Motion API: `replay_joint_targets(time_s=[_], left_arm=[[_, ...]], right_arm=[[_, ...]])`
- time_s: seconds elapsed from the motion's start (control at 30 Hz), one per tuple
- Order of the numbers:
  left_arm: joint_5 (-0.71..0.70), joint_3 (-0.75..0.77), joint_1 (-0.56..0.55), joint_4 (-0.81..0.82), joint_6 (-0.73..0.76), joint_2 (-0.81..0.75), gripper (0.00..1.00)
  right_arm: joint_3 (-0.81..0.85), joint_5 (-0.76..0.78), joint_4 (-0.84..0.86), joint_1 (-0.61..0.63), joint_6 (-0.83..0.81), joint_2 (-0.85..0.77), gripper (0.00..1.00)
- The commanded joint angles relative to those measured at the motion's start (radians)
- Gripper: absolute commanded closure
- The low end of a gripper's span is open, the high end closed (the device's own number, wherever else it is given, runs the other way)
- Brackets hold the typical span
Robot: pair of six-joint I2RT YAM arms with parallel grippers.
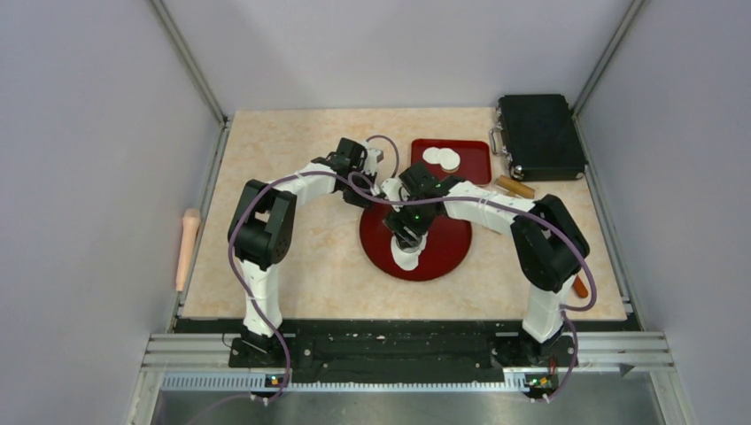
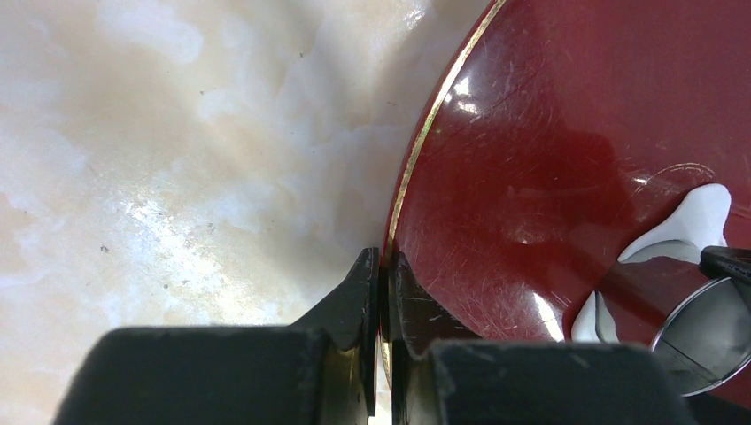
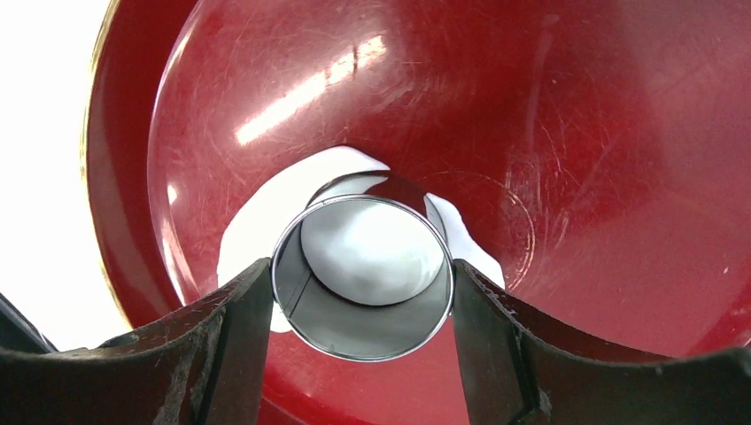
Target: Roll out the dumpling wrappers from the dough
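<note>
Right jaws clasp the ring [image 3: 354,326] over the dough [image 3: 257,221] (left jaws pinch the plate [image 2: 531,133] rim).

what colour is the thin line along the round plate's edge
Gold, on the dark red round plate; clearest in the left wrist view.

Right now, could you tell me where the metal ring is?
In the right wrist view, the right gripper holds the metal ring over the dough on the red plate.
</note>
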Motion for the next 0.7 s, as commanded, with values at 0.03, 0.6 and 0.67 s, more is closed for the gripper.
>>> replay_joint_targets(time_s=[0.03,0.6,0.67], left_arm=[[-0.09,-0.008,0.009,0.01,0.009,-0.021,1.0],[-0.092,-0.018,0.013,0.015,0.01,-0.033,1.0],[-0.09,-0.016,0.014,0.016,0.008,-0.032,1.0]], right_arm=[[-0.041,-0.087,-0.203,0.0,-0.266,0.078,0.57],[-0.047,0.008,-0.069,-0.001,-0.094,0.101,0.57],[-0.103,0.037,-0.007,-0.004,-0.007,0.07,0.57]])
